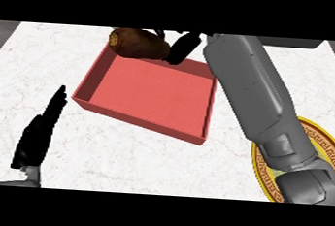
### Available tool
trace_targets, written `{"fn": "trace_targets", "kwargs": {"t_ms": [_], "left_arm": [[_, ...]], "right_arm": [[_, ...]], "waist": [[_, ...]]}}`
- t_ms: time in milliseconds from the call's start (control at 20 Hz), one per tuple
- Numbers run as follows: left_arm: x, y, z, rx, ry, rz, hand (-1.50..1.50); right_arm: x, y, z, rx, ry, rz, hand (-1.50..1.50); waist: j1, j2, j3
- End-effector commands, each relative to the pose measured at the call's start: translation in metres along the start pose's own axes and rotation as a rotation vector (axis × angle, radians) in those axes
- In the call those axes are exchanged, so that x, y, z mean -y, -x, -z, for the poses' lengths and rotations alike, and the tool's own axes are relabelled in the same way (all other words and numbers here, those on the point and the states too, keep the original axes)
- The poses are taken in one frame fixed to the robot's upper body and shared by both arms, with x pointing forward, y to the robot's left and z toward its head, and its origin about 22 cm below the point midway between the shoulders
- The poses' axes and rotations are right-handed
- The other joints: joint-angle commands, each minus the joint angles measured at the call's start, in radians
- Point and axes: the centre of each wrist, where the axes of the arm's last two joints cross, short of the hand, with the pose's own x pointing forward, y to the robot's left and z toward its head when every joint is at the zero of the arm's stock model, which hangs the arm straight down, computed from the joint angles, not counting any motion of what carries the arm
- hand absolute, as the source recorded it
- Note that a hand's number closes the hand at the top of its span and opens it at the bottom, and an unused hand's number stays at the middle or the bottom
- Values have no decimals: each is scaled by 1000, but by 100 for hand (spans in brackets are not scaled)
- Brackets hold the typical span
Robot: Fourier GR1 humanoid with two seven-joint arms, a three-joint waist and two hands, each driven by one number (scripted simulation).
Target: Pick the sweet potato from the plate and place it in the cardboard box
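White marble counter [146, 152] lay under you; your right hand [180, 46], fingers curled on the potato [137, 42], hung over the box's [146, 87] far wall. You needed to draw it nearer before letting go. Left hand [40, 129] rested straight-fingered; plate [263, 172] was bare.

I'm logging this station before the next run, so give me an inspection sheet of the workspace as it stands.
Surface: white marbled counter, nothing spilled.
Job's things: sweet potato held over the far rim of the red box, not yet set down; the box's floor is bare. Gold-rimmed plate at the right, largely hidden by the right forearm.
Clutter: a dark grey object at the counter's far right edge.
Hands: right hand extended over the far edge of the box, fingers round the sweet potato. Left hand resting open at the lower left, fingers straight.
Cables: nothing seen.
Surroundings: grey strips past the counter's far corners; nothing else seen.
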Motion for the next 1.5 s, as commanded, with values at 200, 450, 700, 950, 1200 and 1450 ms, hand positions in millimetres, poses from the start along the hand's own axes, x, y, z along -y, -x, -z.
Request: {"fn": "trace_targets", "kwargs": {"t_ms": [200, 450, 700, 950, 1200, 1450], "left_arm": [[5, 1, 11, -4, 23, -1, 0], [21, -18, 2, 33, 54, -19, 0], [7, -26, 24, 43, 49, 6, 0], [17, -10, 19, 35, 49, 1, 0], [7, 3, 14, 21, 25, 1, 0], [7, -11, 11, 31, 49, -4, 0]], "right_arm": [[-51, -1, 25, -88, -72, -46, 150], [-80, 27, 14, -236, -89, 0, -150], [-81, 23, 20, -201, -84, 27, -150], [-82, 31, 13, -186, 61, 217, -150], [-72, 42, 6, -175, 285, 443, -150], [-38, 50, 2, -175, 370, 643, -150]], "waist": [[18, 4, 0], [60, 10, 0], [60, 15, 0], [70, 19, 0], [45, 19, 0], [48, 22, 1]]}}
